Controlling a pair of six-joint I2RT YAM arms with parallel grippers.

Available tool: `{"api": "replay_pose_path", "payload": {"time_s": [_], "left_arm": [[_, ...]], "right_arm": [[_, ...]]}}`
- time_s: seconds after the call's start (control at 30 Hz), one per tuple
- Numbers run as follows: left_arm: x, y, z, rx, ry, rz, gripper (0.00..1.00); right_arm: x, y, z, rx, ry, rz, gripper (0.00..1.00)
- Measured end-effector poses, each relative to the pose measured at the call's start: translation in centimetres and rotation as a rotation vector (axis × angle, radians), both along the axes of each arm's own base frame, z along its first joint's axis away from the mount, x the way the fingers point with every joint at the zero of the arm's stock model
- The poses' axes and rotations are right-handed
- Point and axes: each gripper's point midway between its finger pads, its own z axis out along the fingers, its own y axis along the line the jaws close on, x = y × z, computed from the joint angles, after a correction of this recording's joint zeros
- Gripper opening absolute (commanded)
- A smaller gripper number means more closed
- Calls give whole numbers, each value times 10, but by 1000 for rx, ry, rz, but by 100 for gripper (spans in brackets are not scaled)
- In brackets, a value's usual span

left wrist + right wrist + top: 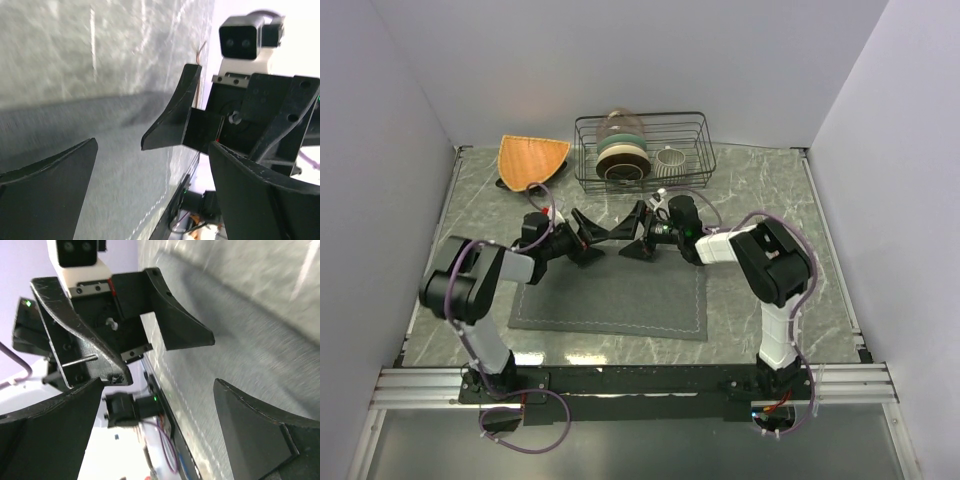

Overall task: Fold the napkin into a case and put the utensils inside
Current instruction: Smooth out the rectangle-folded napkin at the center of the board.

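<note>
- two grippers face each other over the far edge of the napkin (610,300), tips close together but apart.
- left gripper (592,238): jaws spread wide, released, nothing between them. in the left wrist view both fingers (47,192) stand over the grey cloth; whether they touch it cannot be told.
- right gripper (635,233): jaws also spread wide, released, nothing held. in the right wrist view its fingers (260,437) frame the cloth, with the left gripper opposite; whether they touch the cloth cannot be told.
- napkin: dark grey, folded over into a wide double layer on the marbled table (760,190), between the arm bases and the grippers, near the middle of the table.
- wire rack (692,150): at the far edge of the table, holding stacked dishes (620,155) and a small ribbed cup (670,158).
- orange mat (530,160): fan-shaped, just left of the rack, well apart from the napkin.
</note>
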Motion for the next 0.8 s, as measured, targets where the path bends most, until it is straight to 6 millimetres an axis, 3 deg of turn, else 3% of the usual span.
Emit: {"api": "replay_pose_path", "payload": {"time_s": [0.17, 0.33, 0.53, 0.8], "left_arm": [[22, -2, -21, -18, 47, 39, 99], [38, 10, -27, -49, 54, 93, 99], [58, 59, -28, -64, 41, 192, 99], [58, 134, -30, -25, 10, 300, 99]], "right_arm": [[16, -5, -23, 5, 42, -54, 100], [14, -14, -51, -16, 115, -63, 100], [13, -23, -53, -5, 123, -60, 100], [15, -34, -55, 0, 130, -56, 100]]}}
